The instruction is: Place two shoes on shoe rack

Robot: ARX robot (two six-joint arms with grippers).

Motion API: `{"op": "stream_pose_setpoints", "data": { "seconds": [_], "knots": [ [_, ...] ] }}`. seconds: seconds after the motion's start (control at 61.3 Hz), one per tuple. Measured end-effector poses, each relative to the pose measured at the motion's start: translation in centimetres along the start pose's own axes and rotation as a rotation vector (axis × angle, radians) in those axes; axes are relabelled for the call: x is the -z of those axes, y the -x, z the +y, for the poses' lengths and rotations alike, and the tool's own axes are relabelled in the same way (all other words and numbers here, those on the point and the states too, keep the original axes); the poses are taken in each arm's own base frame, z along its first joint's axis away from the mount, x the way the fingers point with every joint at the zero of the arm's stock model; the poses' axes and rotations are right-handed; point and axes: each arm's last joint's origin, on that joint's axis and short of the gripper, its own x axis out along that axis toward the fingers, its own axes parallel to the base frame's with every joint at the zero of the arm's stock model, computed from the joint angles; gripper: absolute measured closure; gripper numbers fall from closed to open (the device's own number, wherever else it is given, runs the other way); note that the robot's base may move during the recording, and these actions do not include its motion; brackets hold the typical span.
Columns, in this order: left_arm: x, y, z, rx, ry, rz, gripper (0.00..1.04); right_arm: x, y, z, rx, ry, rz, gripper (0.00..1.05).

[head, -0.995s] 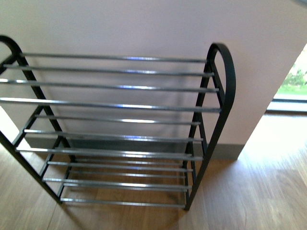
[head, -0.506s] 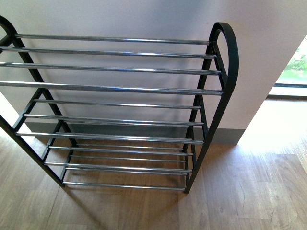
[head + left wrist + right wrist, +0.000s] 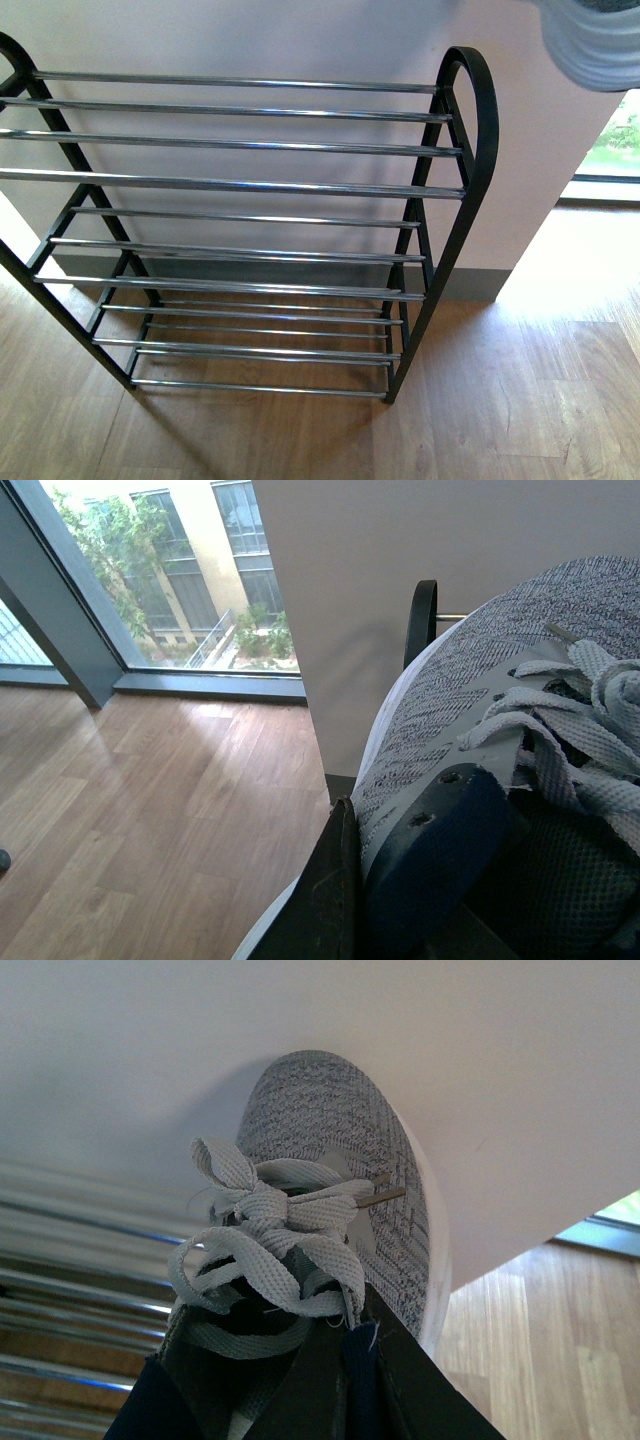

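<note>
While the shoe rack (image 3: 478, 120) stands on the wooden floor (image 3: 520, 400) against the pale wall (image 3: 300, 30), its silver bars carrying nothing, both grey mesh sneakers are held in the air.

Left gripper (image 3: 395, 880): a dark finger (image 3: 330, 890) presses the outer side of the left shoe (image 3: 460, 690) at its navy collar. The opposing finger is mostly hidden by the shoe, and the jaws are clamped on the collar. The toe points toward the wall, with one rounded black side top of the rack just beyond it and a window (image 3: 180, 580) off to the side.

Right gripper (image 3: 355, 1365): two dark fingers are closed tight on a strip of navy lining of the right shoe (image 3: 330, 1110), just behind the laces. The toe faces the wall and the rack's bars lie below.

In the front view, a blurred white sole (image 3: 600, 45) shows high above the rack's right end. Which shoe it belongs to cannot be told.
</note>
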Motion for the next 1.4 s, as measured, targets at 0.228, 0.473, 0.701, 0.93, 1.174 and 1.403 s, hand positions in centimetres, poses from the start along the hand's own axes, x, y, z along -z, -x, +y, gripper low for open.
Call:
{"op": "stream_pose_setpoints", "data": {
  "seconds": [0.228,0.473,0.701,0.93,1.174,1.403],
  "knots": [
    [0.0,0.0,0.0,0.000,0.000,0.000,1.03,0.4,-1.3,2.4,0.010,0.035,0.105,1.03],
    [0.0,0.0,0.0,0.000,0.000,0.000,1.03,1.3,-3.5,4.0,0.078,0.015,0.177,1.03],
    [0.0,0.0,0.0,0.000,0.000,0.000,1.03,0.8,-4.7,4.8,0.104,-0.078,0.214,1.03],
    [0.0,0.0,0.0,0.000,0.000,0.000,1.03,-0.2,-5.1,6.2,0.120,-0.099,0.237,1.03],
    [0.0,0.0,0.0,0.000,0.000,0.000,1.03,-0.3,-4.2,8.2,0.088,-0.087,0.267,1.03],
    [0.0,0.0,0.0,0.000,0.000,0.000,1.03,-0.1,-4.1,8.5,0.067,-0.092,0.281,1.03]
  ]
}}
